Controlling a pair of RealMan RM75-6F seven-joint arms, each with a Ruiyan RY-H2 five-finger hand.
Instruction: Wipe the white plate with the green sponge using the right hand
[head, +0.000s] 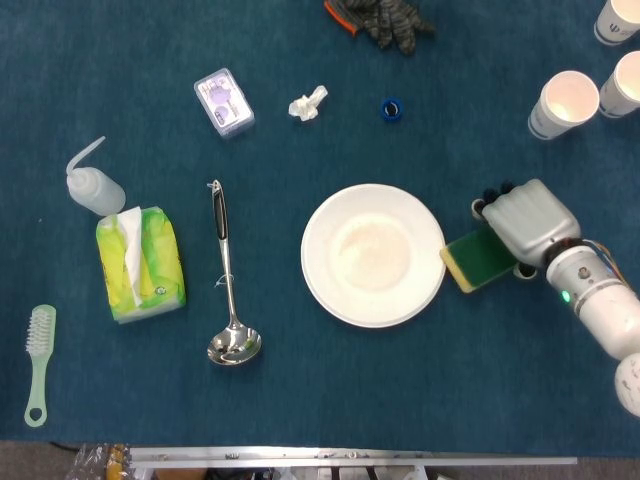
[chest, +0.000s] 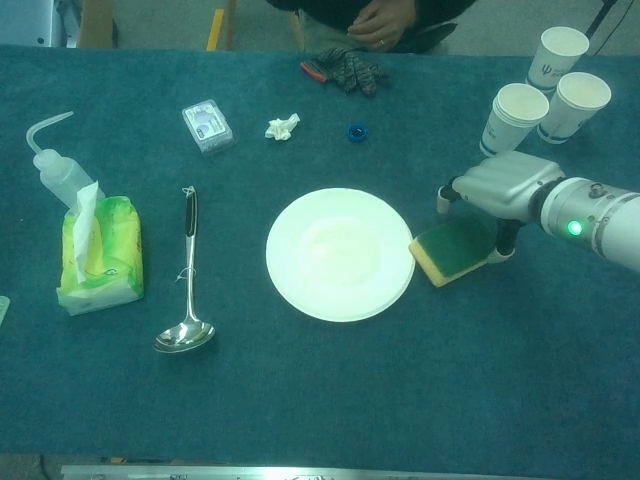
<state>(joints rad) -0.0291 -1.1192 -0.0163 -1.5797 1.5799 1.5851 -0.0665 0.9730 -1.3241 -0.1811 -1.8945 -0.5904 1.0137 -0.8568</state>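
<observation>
Having released the green sponge (head: 479, 260), the right hand (head: 529, 219) sits beside the white plate (head: 373, 255).

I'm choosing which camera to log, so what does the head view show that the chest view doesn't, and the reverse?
Only the head view shows the whole green brush at the table's left edge. Only the chest view shows a person's hand beyond the far edge, above the dark gloves. Both show the white plate, the green sponge just right of it, the right hand over the sponge, and the ladle.
</observation>
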